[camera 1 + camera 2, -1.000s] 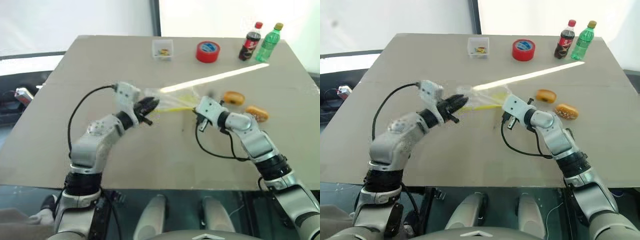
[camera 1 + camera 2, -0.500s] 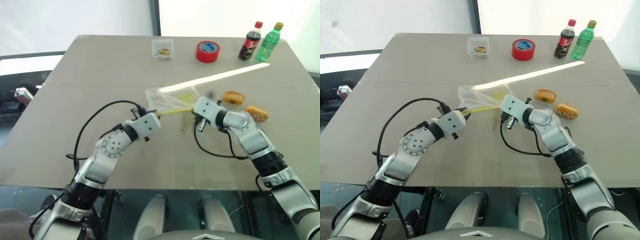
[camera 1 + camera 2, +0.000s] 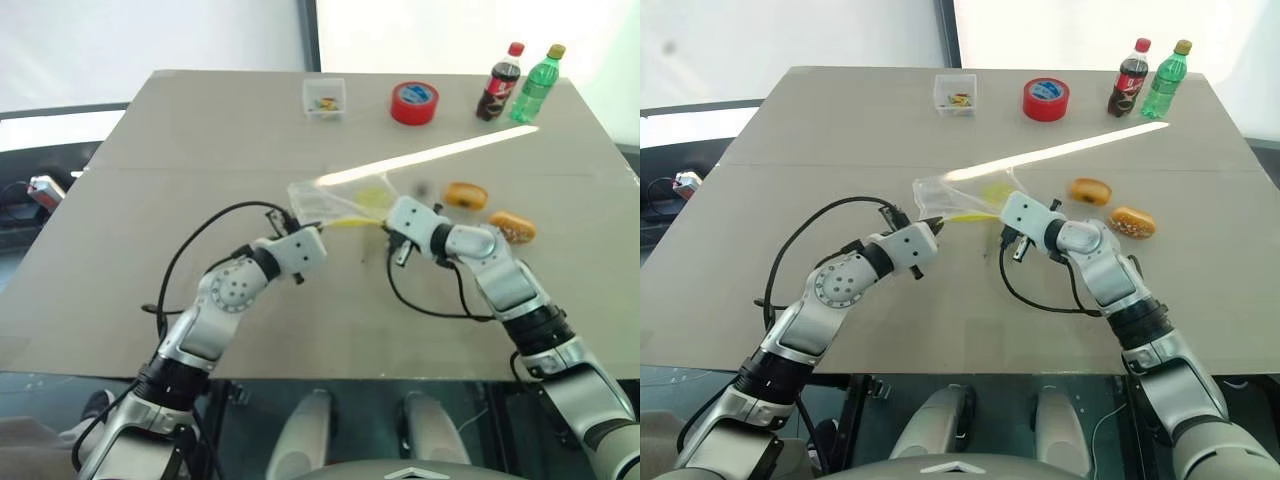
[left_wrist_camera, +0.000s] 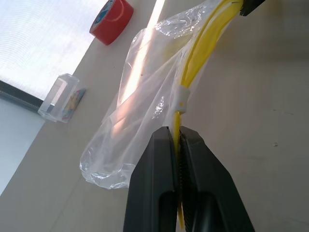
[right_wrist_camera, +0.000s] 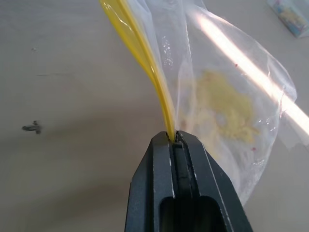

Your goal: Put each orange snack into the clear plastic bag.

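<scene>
The clear plastic bag (image 3: 338, 199) hangs just above the table's middle, stretched between my two grippers by its yellow strip (image 4: 193, 65). My left gripper (image 4: 176, 133) is shut on the strip's left end, and my right gripper (image 5: 173, 137) is shut on its right end. In the head view the left gripper (image 3: 318, 229) and right gripper (image 3: 386, 222) face each other across the bag. Two orange snacks (image 3: 466, 194) (image 3: 513, 226) lie on the table just right of the right gripper, outside the bag.
At the table's far edge stand a small clear box (image 3: 325, 98), a red tape roll (image 3: 415, 102), a cola bottle (image 3: 499, 68) and a green bottle (image 3: 536, 71). A bright strip of sunlight crosses the table (image 3: 200, 130) behind the bag.
My left wrist rolled over and sank a little, and its fingers closed on the bag's yellow strip. The right arm and the snacks stayed put.
</scene>
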Available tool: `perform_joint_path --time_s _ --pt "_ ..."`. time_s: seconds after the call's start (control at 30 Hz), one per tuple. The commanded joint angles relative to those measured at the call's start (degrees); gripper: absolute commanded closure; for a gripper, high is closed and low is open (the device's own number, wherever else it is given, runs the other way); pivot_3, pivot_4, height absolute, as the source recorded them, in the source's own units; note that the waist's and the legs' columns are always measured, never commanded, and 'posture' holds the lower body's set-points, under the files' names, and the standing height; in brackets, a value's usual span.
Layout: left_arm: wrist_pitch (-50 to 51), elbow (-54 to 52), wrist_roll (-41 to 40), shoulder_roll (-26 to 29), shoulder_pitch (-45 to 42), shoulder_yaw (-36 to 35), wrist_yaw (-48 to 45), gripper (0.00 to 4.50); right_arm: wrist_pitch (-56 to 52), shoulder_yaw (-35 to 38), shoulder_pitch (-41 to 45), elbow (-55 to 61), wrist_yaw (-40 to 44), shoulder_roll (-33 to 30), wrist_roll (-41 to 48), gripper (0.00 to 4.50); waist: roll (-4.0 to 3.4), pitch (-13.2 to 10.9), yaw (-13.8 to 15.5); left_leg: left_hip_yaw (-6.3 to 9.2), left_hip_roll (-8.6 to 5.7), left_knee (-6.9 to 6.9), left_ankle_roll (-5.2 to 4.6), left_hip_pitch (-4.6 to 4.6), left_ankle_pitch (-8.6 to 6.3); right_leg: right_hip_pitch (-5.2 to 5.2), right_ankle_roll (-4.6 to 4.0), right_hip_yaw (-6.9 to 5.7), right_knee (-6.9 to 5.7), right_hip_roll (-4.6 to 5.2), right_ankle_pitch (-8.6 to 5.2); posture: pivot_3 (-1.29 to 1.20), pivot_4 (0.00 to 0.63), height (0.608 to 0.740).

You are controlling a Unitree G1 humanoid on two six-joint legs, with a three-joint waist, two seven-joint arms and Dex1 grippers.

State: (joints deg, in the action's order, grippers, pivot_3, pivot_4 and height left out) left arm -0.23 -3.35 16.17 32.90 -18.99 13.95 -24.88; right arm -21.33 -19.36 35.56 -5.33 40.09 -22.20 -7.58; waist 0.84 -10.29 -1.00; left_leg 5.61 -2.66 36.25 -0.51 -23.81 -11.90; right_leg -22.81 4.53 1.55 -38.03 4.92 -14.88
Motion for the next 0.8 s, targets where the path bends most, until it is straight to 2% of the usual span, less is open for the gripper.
perform_joint_path --time_s 0.03,0.17,0.3,0.4,0.5,0.8 --pt "-0.6 -0.1 0.5 -0.3 -0.9 -1.2 0.0 4.5 -1.4 2.3 -0.4 4.8 0.8 -0.4 1.8 3.92 0.0 0.0 0.0 0.0 0.0 0.0 0.0 0.0 0.0 0.0 0.0 0.0 0.0 0.0 0.0 0.0 0.15 0.74" --pt "0.9 -0.1 -0.1 -1.2 -0.8 -1.7 -0.4 4.5 -2.1 3.6 -1.9 9.0 -0.5 -1.6 1.7 2.12 0.0 0.0 0.0 0.0 0.0 0.02 -0.01 0.0 0.0 0.0 0.0 -0.01 -0.01 0.0 0.0 0.0 0.15 0.74" --pt "1.6 -0.6 -0.2 -1.6 -0.5 -2.1 -0.8 4.5 -6.4 6.3 -3.9 16.7 -0.8 -1.9 4.2 2.12 0.0 0.0 0.1 0.02 0.0 0.03 -0.01 -0.02 0.0 0.01 0.0 -0.02 0.0 0.0 0.0 0.0 0.15 0.74" --pt "2.4 -1.0 -0.7 -2.1 -0.2 -2.6 -0.8 4.5 -8.6 7.3 -4.5 19.2 -1.6 -0.6 6.1 3.14 0.0 0.0 -0.1 0.01 0.0 0.03 -0.01 0.0 -0.01 0.01 0.0 -0.01 -0.03 0.0 0.0 0.0 0.15 0.74" --pt "3.0 -1.4 -1.0 -2.5 -0.2 -2.8 -1.1 4.5 -7.5 5.4 -5.3 18.0 -2.0 0.3 5.4 4.46 0.0 0.0 -0.1 0.03 0.01 0.04 -0.02 0.02 -0.01 0.01 0.0 -0.02 -0.06 -0.01 0.0 0.0 0.15 0.74" --pt "5.3 -4.0 -1.6 -3.8 -1.4 -3.2 -3.0 4.5 -0.8 4.3 -0.1 4.1 -6.1 4.9 3.5 4.46 0.0 0.0 -0.1 0.01 0.0 0.06 0.02 0.02 0.01 0.01 0.0 -0.02 -0.08 -0.01 0.0 0.0 0.15 0.74"
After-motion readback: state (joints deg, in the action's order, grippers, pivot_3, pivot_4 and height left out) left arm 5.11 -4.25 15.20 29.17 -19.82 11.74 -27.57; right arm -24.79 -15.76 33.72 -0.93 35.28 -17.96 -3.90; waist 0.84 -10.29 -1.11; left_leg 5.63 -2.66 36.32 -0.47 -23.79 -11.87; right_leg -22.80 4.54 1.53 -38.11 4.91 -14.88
